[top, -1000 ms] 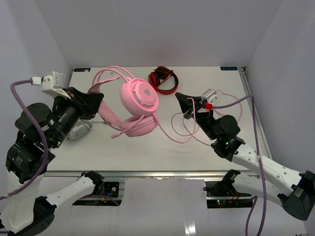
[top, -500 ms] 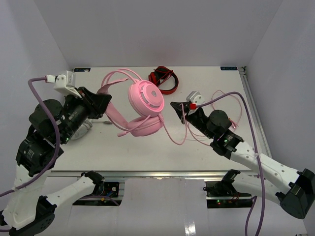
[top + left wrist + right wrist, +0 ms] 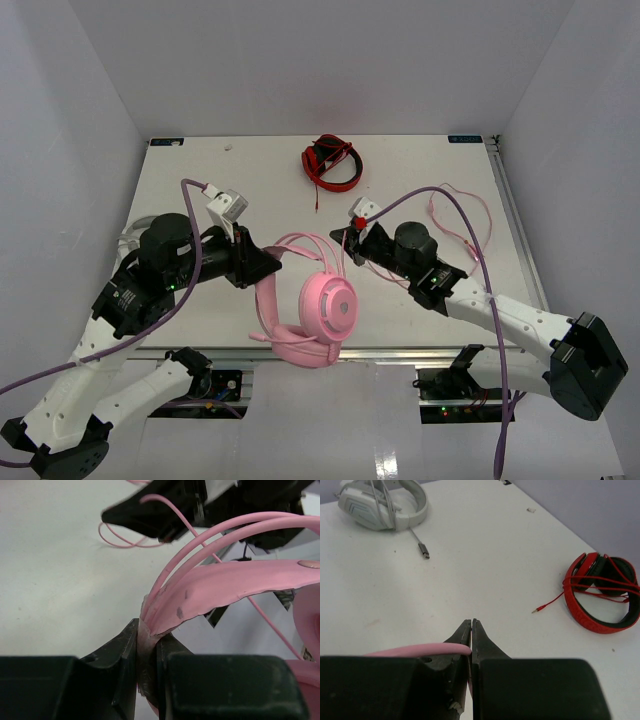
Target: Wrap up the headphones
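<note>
The pale pink headphones hang at the table's near edge, one round ear cup facing up. My left gripper is shut on the pink headband, pinched between its jaws in the left wrist view. My right gripper is just right of the headband and is shut on the thin pink cable, which enters the closed jaws from the left. The rest of the cable loops loosely over the table to the right, behind the right arm.
Red-and-black headphones with a red cable lie at the back centre, also in the right wrist view. Light grey-white headphones lie at the left, mostly hidden behind the left arm in the top view.
My left gripper has carried the pink headphones from the table's middle to the near edge. My right gripper has moved left and nearer with the cable in it.
</note>
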Robot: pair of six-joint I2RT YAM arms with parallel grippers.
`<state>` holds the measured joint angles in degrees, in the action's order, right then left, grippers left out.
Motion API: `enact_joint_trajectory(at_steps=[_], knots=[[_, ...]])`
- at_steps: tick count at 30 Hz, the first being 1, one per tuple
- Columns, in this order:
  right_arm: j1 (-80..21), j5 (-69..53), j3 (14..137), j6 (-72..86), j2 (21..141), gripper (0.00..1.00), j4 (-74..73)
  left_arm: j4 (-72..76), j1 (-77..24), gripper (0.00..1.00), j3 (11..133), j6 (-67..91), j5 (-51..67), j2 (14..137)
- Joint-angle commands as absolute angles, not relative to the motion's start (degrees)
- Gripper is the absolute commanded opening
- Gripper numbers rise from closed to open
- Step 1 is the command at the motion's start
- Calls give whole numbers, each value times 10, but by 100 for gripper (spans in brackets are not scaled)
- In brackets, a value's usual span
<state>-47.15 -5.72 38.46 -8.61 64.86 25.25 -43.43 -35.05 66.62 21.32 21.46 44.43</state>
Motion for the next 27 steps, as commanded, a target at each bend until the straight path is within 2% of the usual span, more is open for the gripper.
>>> enact_joint_trajectory(at_steps=[1,14,18,20,27], knots=[[-452,-66,474,-105,670,8,237,-393,-352,0,641,191,327,428],[-430,-109,592,-139,737,8,130,-357,-352,0,559,147,385,461],[-429,-107,630,-147,761,8,103,-359,-354,0,556,139,359,468],[-428,-105,651,-152,770,8,76,-363,-355,0,551,138,330,474],[-427,-95,785,-160,809,8,-117,-391,-358,0,532,145,62,577]])
